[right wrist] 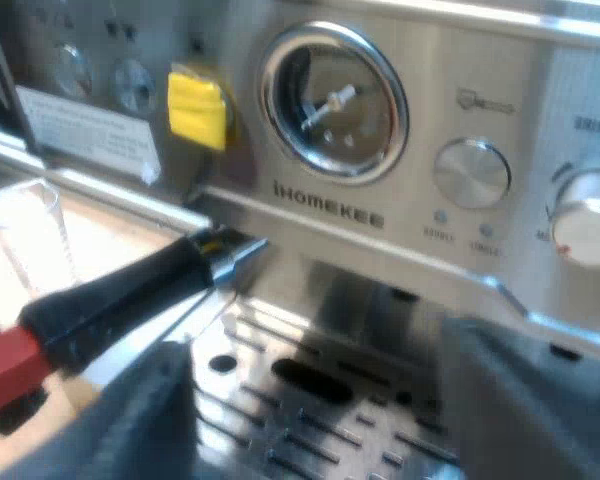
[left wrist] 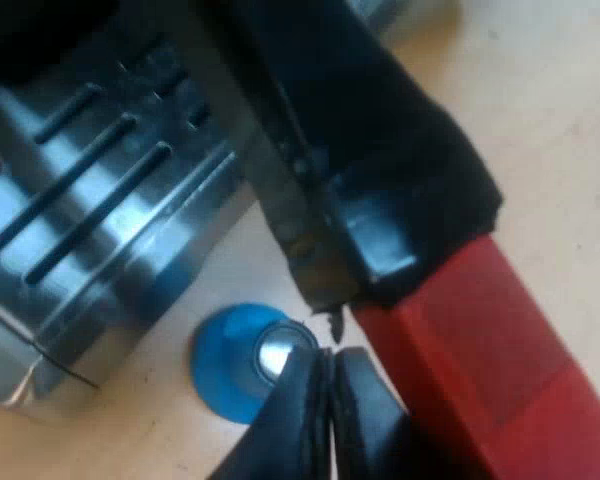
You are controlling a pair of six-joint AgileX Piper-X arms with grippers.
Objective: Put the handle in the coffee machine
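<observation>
The holder's dark handle (right wrist: 130,295) hangs tilted in front of the espresso machine (right wrist: 330,215). Its metal end (right wrist: 232,248) is just under the front panel, and its red end (right wrist: 5,365) points away from the machine. In the left wrist view the handle (left wrist: 390,150) and red end (left wrist: 480,380) pass close by. My left gripper (left wrist: 330,320) is shut and holds nothing, above the table beside the drip tray (left wrist: 90,200). My right gripper (right wrist: 345,420) is open and holds nothing, hovering over the slotted drip tray (right wrist: 310,420).
A blue tamper (left wrist: 242,360) stands on the wooden table beside the drip tray's corner. A measuring glass (right wrist: 30,240) stands beside the machine. The front panel carries a pressure gauge (right wrist: 332,103), a yellow tag (right wrist: 197,107) and round knobs (right wrist: 472,172).
</observation>
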